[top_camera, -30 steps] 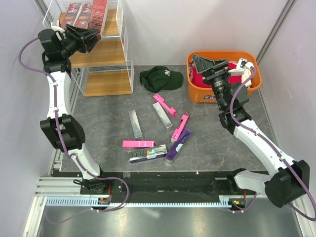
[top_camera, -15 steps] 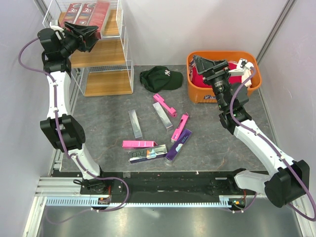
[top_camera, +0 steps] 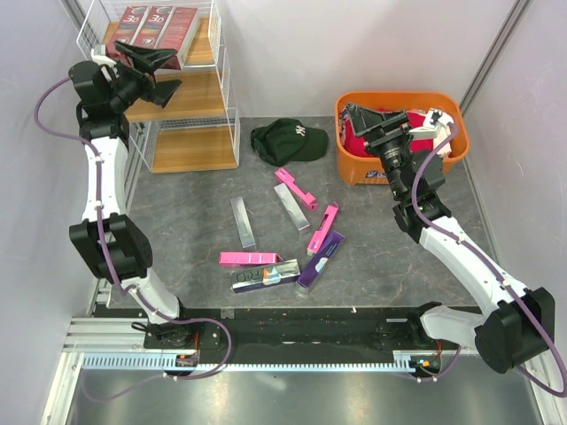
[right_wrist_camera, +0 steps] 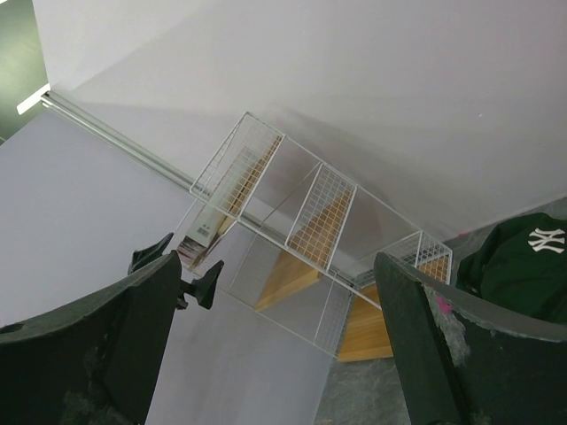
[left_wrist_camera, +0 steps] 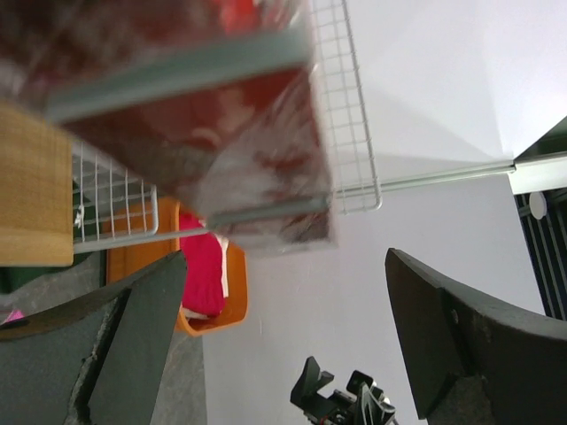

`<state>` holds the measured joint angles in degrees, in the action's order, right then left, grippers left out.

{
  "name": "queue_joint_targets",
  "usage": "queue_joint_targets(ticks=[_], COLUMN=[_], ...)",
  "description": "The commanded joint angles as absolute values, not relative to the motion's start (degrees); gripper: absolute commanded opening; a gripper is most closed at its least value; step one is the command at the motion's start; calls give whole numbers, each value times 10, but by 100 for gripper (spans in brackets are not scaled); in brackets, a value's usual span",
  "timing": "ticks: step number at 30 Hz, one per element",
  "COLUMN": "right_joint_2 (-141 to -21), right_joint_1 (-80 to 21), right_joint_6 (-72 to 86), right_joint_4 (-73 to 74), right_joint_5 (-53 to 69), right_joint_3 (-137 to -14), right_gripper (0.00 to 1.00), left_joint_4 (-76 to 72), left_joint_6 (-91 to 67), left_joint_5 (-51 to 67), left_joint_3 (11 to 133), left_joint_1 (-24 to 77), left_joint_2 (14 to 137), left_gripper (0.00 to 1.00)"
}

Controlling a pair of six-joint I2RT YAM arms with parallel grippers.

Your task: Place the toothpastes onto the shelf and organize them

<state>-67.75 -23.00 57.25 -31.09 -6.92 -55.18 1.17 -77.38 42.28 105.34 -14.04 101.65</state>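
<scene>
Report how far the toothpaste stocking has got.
Done: three dark red boxes lie side by side on the top level of the shelf. In hand: nothing; the left gripper is open beside that level, and the right gripper is open above the orange tub. Left: seven loose boxes lie scattered on the table. Red items in the tub may be more; unclear.

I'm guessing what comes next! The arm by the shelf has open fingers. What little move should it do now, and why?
Probably draw the left gripper back from the shelf and down toward the table. Its jaws stand open with nothing between them, dark red boxes already lie on the top board, and others, like the pink box, wait on the table.
</scene>
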Motion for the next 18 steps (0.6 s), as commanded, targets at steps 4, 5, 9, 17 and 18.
queue_joint_targets(ticks=[4,5,9,17,18], right_joint_2=[-665,-665,-668,-676,-676], right_joint_1=[-228,-227,-227,-223,-222], right_joint_6=[575,576,577,569,570], right_joint_4=[-319,-318,-315,-281,-277], right_joint_5=[-62,-60,-52,-48,-47], right_joint_3=[-548,-548,-546,-534,-532], right_gripper=[98,98,98,98,98], left_joint_4=[-26,-26,-4,194,211], left_joint_6=[-701,-694,-644,-441,-423], left_joint_5=[424,421,417,398,391], left_joint_3=[921,893,846,817,814], left_joint_1=[-138,-138,-135,-124,-120], left_joint_2=[872,844,782,714,709], left_gripper=[100,100,100,99,99])
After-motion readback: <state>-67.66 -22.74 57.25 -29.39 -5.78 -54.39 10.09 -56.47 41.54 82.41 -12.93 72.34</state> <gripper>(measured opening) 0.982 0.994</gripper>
